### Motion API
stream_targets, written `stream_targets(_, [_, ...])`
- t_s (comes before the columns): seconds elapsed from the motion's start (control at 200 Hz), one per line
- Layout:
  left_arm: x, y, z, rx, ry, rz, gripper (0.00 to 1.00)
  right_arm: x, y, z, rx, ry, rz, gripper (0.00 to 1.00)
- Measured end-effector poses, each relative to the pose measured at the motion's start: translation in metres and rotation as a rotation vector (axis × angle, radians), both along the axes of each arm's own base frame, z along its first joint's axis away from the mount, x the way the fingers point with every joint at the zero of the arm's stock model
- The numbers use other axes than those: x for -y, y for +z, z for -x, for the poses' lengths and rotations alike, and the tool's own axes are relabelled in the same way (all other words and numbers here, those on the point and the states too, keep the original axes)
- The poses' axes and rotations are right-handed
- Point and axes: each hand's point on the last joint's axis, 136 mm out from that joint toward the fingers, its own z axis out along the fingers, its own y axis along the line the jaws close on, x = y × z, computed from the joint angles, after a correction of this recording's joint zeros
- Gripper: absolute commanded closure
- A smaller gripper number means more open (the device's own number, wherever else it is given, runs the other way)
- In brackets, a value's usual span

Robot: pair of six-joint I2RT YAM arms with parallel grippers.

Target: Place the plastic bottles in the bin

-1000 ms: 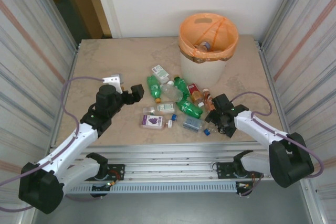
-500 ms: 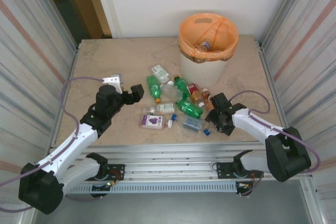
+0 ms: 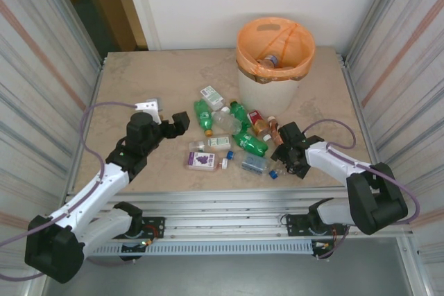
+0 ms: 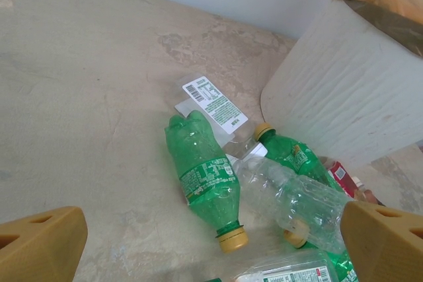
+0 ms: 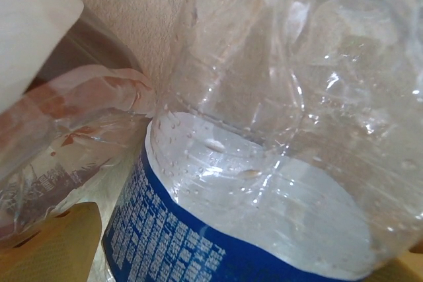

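We judge the step in hand to be the right hand point(image 3: 281, 160) taking up the clear, crushed plastic bottle with a blue label point(image 5: 264, 196). It lies at the near right edge of the heap of small green, clear and orange-brown plastic bottles point(image 3: 229, 136) on the marbled beige tabletop point(image 3: 152, 81). In the right wrist view that bottle sits close between the tan fingers point(image 5: 53, 249), yet we cannot tell whether they have clamped on it or merely straddle it. To do this well we would close across the labelled belly, not the thin dented shoulder (crushed plastic gives and slips). We would also keep the brownish crumpled bottle point(image 5: 73, 117) lying against it out of the grip, then lift clear of the heap before swinging to the bin. The left hand point(image 3: 182, 123) hovers just left of the heap with its fingers spread wide, facing a green plastic bottle with a yellow cap point(image 4: 205, 176). The round cream-white waste bin point(image 3: 267, 95), lined with an orange plastic bag point(image 3: 244, 50) folded over its rim, stands just behind the heap. At least one bottle with what looks like a blue cap point(image 3: 270, 62) lies inside it.
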Motion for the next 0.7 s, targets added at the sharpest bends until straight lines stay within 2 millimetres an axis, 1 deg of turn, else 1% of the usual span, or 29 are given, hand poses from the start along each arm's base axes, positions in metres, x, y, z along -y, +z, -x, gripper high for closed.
stream_targets(0.085, [0.0, 0.0, 0.0, 0.0, 0.0, 0.0, 0.01, 0.001, -0.001, 0.001, -0.005, 0.0, 0.006, 0.22])
stream_targets(0.316, [-0.001, 0.001, 0.0, 0.004, 0.002, 0.001, 0.01, 0.004, -0.001, 0.004, -0.017, -0.005, 0.016, 0.32])
stream_targets(0.501, [-0.003, -0.001, 0.001, 0.002, 0.006, 0.001, 0.01, 0.005, 0.002, 0.003, -0.005, -0.012, 0.006, 0.47])
stream_targets(0.571, [-0.003, -0.001, 0.001, 0.001, 0.006, 0.0, 0.01, 0.006, 0.004, 0.003, 0.005, -0.017, 0.002, 0.5])
stream_targets(0.701, [-0.003, -0.002, 0.002, 0.001, 0.006, 0.0, 0.01, 0.008, 0.009, 0.003, 0.017, -0.025, -0.002, 0.5])
